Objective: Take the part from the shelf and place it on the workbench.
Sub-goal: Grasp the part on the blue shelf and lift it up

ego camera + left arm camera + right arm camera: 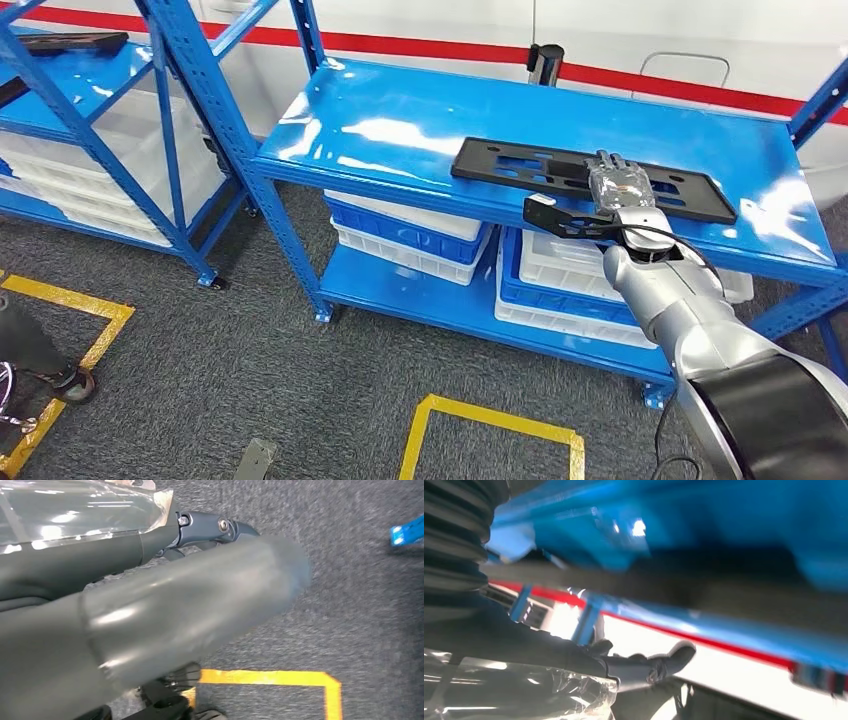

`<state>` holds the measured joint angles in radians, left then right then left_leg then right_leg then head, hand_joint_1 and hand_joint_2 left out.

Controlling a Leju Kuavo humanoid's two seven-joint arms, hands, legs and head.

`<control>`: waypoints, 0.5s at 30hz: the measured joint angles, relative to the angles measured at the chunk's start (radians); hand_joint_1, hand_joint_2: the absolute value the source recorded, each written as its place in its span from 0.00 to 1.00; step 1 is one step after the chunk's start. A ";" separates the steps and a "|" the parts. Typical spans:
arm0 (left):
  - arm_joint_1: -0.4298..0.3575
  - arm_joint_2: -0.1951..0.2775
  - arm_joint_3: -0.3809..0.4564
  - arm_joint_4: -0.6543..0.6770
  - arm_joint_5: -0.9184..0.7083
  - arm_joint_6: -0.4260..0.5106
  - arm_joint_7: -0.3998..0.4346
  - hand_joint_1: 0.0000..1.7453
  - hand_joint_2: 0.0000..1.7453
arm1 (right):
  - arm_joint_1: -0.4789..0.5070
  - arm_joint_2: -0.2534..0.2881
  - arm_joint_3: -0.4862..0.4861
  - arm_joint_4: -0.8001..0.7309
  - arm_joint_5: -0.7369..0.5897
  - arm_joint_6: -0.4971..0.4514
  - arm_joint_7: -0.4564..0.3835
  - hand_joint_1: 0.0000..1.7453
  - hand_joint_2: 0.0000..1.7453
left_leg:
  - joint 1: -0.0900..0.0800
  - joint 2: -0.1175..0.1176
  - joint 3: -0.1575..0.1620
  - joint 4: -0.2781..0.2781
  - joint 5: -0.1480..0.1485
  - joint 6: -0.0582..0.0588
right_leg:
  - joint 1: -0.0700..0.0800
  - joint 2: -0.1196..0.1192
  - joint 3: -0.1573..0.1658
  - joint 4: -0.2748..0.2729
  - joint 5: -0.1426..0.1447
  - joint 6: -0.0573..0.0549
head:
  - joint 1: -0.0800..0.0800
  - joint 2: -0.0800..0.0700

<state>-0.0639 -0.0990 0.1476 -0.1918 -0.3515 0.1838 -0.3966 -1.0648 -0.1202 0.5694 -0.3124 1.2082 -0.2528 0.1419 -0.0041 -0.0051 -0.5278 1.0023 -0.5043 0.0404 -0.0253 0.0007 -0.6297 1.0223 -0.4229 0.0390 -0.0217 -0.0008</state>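
Grey carpet (300,380) with yellow tape squares lay before a glossy blue steel shelf (400,130).
The flat black slotted plastic part (520,165) lay on the shelf top (near its front edge); the right hand (620,185), arm outstretched, rested on it, fingers extended forward, grip unclear; no writing was readable.

We see a black part (590,180) on a glossy blue shelf (400,125) (white and blue bins (405,228) below), grey carpet (250,370) with yellow lines.
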 joint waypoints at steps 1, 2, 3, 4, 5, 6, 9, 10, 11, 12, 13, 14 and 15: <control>0.001 0.001 0.000 0.000 0.000 0.001 0.000 0.00 0.00 | 0.002 0.000 0.000 0.000 0.002 0.000 0.000 0.00 1.00 | 0.001 0.000 -0.003 0.005 -0.003 -0.004 | -0.003 0.001 0.000 0.003 0.006 -0.006 | -0.003 0.000; 0.001 0.002 0.001 0.000 -0.001 0.002 0.000 0.00 0.00 | 0.002 0.000 -0.001 0.000 0.003 0.000 0.000 0.00 1.00 | 0.003 0.001 -0.008 0.017 -0.011 -0.010 | -0.005 0.002 0.001 0.004 0.006 -0.009 | -0.005 0.000; -0.001 0.003 0.001 0.000 0.000 0.001 -0.001 0.00 0.00 | 0.001 0.000 -0.001 0.000 0.004 0.000 0.000 0.00 1.00 | 0.006 0.002 -0.022 0.044 -0.026 -0.017 | -0.007 0.003 0.003 0.004 0.006 -0.011 | -0.006 0.000; -0.002 0.003 0.002 0.000 0.000 -0.001 -0.001 0.00 0.00 | -0.001 0.001 -0.001 0.000 0.005 0.000 -0.001 0.00 1.00 | 0.008 0.003 -0.048 0.091 -0.048 -0.025 | -0.006 0.003 0.004 0.003 0.004 -0.014 | -0.007 0.000; -0.003 0.003 0.002 0.000 0.000 -0.002 -0.002 0.00 0.00 | -0.001 0.002 -0.001 0.000 0.005 0.000 -0.002 0.00 1.00 | 0.010 0.003 -0.085 0.154 -0.076 -0.030 | -0.005 0.004 0.004 0.003 0.002 -0.017 | -0.007 0.000; -0.004 0.003 0.002 0.000 0.000 -0.003 -0.002 0.00 0.00 | -0.001 0.002 -0.001 0.000 0.005 0.000 -0.003 0.00 1.00 | 0.012 0.003 -0.126 0.218 -0.100 -0.034 | -0.002 0.005 0.004 0.003 0.001 -0.019 | -0.007 0.000; -0.003 0.002 0.002 0.001 0.000 -0.004 -0.002 0.00 0.00 | 0.001 0.004 -0.001 0.000 0.006 0.000 -0.004 0.00 1.00 | 0.011 0.003 -0.175 0.248 -0.075 -0.025 | 0.007 0.006 0.006 0.003 -0.001 -0.022 | -0.007 0.000; -0.003 0.002 0.002 0.001 0.000 -0.004 -0.002 0.00 0.00 | 0.000 0.004 -0.001 0.000 0.006 0.000 -0.004 0.00 1.00 | 0.009 0.002 -0.153 0.186 -0.033 -0.015 | 0.011 0.006 0.008 0.002 -0.001 -0.022 | -0.007 0.000; -0.004 0.003 0.002 0.001 0.000 -0.004 -0.003 0.00 0.00 | -0.001 0.004 -0.001 -0.001 0.006 0.000 -0.004 0.00 1.00 | 0.005 0.002 -0.126 0.118 0.008 -0.004 | 0.012 0.007 0.010 0.002 -0.001 -0.022 | -0.006 0.000; -0.004 0.004 0.003 0.001 0.000 -0.003 -0.004 0.00 0.00 | -0.003 0.005 -0.002 -0.001 0.006 0.000 -0.004 0.00 1.00 | -0.001 0.002 -0.103 0.062 0.036 0.007 | 0.014 0.007 0.012 -0.001 -0.001 -0.022 | -0.004 0.000; -0.004 0.005 0.003 0.001 -0.001 -0.001 -0.007 0.00 0.00 | -0.005 0.005 -0.002 -0.001 0.007 0.000 -0.004 0.00 1.00 | -0.006 0.001 -0.088 0.028 0.051 0.016 | 0.013 0.008 0.013 -0.003 -0.001 -0.022 | -0.004 0.000; -0.005 0.006 0.003 0.001 -0.002 0.003 -0.012 0.00 0.00 | -0.006 0.005 -0.002 0.000 0.009 0.000 -0.004 0.03 1.00 | -0.011 0.001 -0.085 0.016 0.055 0.022 | 0.011 0.008 0.014 -0.005 -0.001 -0.021 | -0.004 0.000; -0.004 0.006 0.003 0.001 -0.004 0.007 -0.020 0.00 0.00 | -0.007 0.006 -0.002 0.000 0.010 -0.001 -0.004 0.13 1.00 | -0.015 0.001 -0.084 0.013 0.056 0.027 | 0.010 0.008 0.015 -0.008 0.000 -0.020 | -0.004 0.000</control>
<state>-0.0683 -0.0934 0.1505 -0.1907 -0.3553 0.1911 -0.4168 -1.0718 -0.1145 0.5670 -0.3129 1.2182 -0.2534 0.1374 -0.0191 -0.0044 -0.6119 1.0152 -0.4480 0.0675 -0.0153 0.0086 -0.6142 1.0140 -0.4227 0.0194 -0.0260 -0.0008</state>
